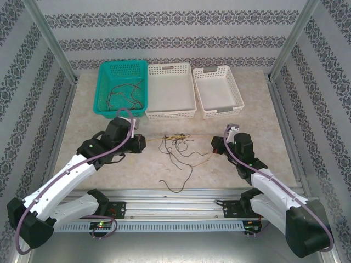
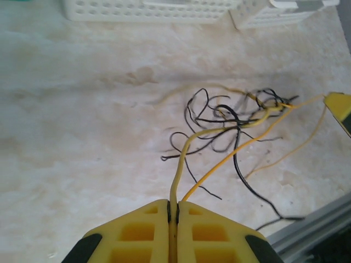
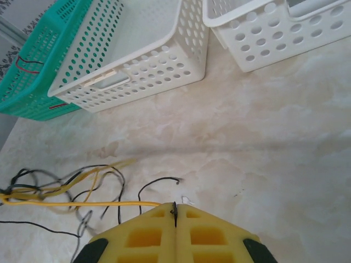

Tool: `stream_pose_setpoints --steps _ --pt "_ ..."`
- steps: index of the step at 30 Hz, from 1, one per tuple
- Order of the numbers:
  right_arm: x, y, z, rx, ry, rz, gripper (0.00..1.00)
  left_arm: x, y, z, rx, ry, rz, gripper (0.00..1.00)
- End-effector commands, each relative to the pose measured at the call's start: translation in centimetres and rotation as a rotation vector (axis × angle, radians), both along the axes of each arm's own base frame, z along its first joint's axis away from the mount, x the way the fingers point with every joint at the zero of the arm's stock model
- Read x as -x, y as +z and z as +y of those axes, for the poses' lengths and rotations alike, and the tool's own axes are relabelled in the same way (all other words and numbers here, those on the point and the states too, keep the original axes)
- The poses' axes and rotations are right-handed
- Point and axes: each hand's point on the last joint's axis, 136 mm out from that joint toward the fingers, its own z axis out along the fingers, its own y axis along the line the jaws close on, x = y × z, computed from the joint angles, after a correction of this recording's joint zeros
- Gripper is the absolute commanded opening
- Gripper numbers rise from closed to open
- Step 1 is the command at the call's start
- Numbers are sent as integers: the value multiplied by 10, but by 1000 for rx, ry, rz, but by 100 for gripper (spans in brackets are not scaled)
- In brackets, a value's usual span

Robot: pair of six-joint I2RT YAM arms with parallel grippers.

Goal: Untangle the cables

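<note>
The cables [image 1: 178,147] lie in a loose yellow-and-black tangle mid-table [image 1: 219,175], right between the two arms. The left gripper [image 2: 173,212] has its fingers pinched tight on a pale yellow strand [image 2: 178,164]. The right gripper [image 3: 175,211] is clamped on an orange strand [image 3: 82,203] stretched back to the knot. Behind stands a teal basket [image 1: 104,82] with more wires [image 1: 123,97], and beside it a white basket [image 1: 171,114] and a second white basket [image 1: 219,113].

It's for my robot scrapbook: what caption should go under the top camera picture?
Left gripper and right gripper hold a yellow cable stretched between them, over the tangled cables on the table.
</note>
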Motion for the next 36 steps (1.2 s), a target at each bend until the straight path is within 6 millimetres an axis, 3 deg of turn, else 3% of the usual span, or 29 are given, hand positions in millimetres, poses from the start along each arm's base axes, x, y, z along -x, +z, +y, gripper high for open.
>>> stream_pose_setpoints --steps 1,7,11,17,22,28,32,36 --pt "0 -13 -18 27 -88 41 0 4 4 28 -95 12 4 0" --pt "1 -16 -38 29 -177 48 0 -7 3 60 -161 75 -22 0" --pt "4 -15 -52 15 -238 35 0 -18 1 68 -155 109 -39 0" --pt "7 -15 -72 21 -327 33 0 -41 24 68 -133 120 -107 0" --pt "13 -17 -92 19 -417 36 0 -59 47 53 -57 78 -183 0" --pt "8 -1 -57 -73 -234 -36 0 -66 33 13 100 -73 -147 0" --pt "4 -3 -30 -55 -110 -9 0 -61 15 4 127 -127 -108 0" --pt "4 5 -4 -33 4 -53 20 -56 16 -2 157 -159 -115 0"
